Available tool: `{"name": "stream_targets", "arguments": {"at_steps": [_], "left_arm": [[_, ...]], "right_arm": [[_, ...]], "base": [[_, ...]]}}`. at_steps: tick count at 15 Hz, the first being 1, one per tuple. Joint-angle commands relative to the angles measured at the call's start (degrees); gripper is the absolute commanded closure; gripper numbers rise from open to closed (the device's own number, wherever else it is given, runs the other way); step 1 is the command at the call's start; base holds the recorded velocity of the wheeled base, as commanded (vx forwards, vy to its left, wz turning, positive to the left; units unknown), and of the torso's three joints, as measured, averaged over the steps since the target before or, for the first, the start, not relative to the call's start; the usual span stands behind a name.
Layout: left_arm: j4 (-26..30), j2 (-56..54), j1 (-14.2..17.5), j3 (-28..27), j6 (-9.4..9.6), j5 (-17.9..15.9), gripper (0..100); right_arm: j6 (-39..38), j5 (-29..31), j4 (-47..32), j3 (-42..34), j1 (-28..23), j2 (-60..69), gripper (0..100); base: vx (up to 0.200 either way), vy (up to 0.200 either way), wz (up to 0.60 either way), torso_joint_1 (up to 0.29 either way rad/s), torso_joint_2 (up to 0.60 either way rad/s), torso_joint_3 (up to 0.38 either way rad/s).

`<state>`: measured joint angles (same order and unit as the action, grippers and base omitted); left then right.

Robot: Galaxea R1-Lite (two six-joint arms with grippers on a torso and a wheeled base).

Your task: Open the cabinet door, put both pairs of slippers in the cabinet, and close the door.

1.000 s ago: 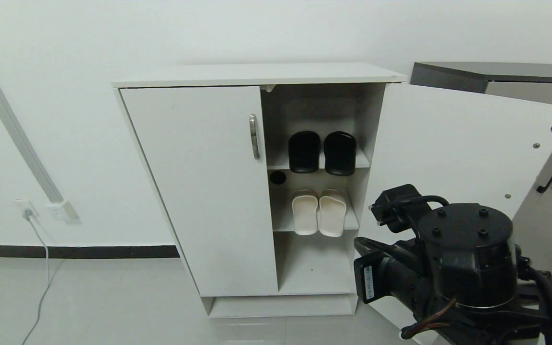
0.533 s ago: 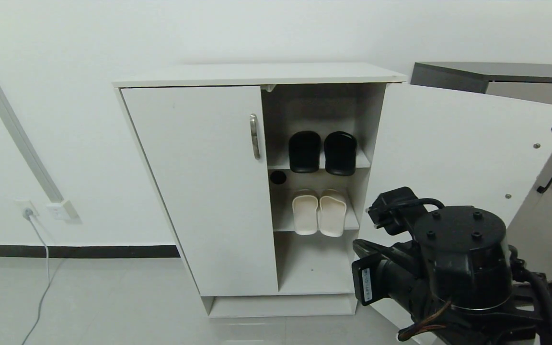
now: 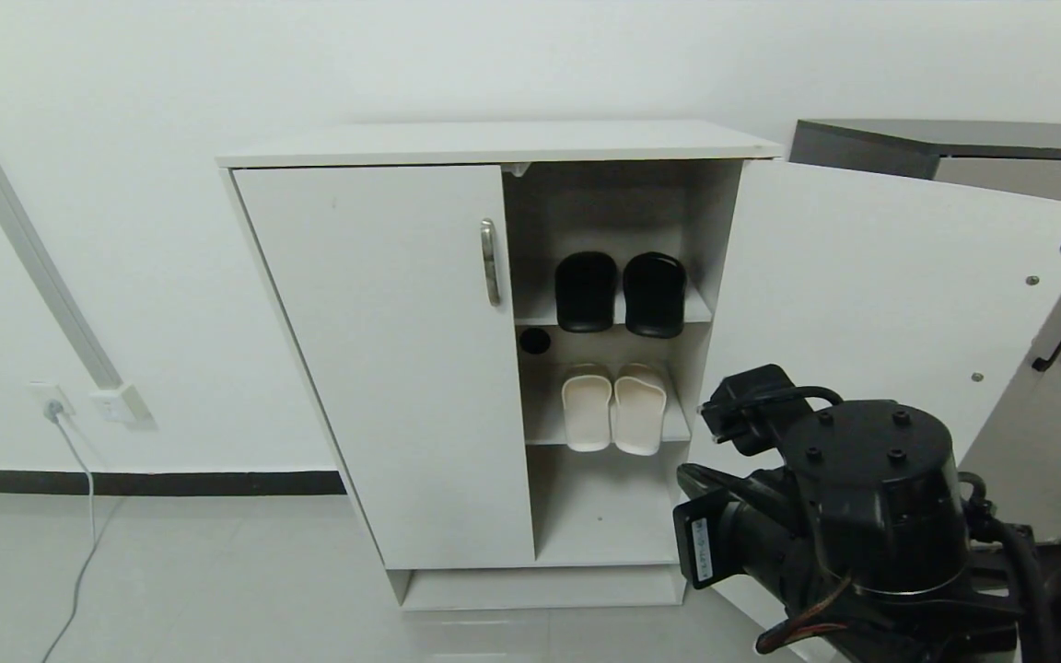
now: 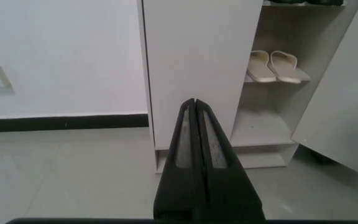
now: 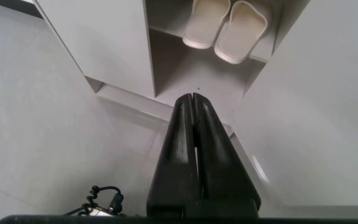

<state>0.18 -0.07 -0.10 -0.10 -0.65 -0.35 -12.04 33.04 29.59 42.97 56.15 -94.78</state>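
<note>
We judged our closed, empty right gripper (image 5: 194, 98) must reach behind the open door (image 3: 871, 295) and push it leftward.

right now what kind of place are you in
Likely an indoor entryway or storage corner: a white shoe cabinet holding black slippers and white slippers, beside a grey cupboard.

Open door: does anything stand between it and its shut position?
Probably the right arm: the right pincer hangs before the open door's inner face, low by the opening, in its swing path. The white slippers and black slippers lie on shelves.
</note>
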Motion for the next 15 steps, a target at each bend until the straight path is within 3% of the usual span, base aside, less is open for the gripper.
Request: {"name": "stream_targets", "arguments": {"at_steps": [1,7,15], "left_arm": [[0.0,0.1,0.0,0.0,0.03,0.0,100],[0.0,0.1,0.0,0.0,0.03,0.0,100],[0.0,0.1,0.0,0.0,0.03,0.0,100]], "right_arm": [[0.0,0.0,0.0,0.0,0.0,-0.2,100],[0.4,0.0,0.0,-0.3,-0.1,-0.2,100],[0.4,0.0,0.0,-0.4,-0.1,-0.6,100]], "base": [[0.0,0.0,0.0,0.0,0.0,0.0],[0.0,0.0,0.0,0.029,-0.34,-0.307],[0.0,0.0,0.0,0.121,-0.46,-0.345]]}}
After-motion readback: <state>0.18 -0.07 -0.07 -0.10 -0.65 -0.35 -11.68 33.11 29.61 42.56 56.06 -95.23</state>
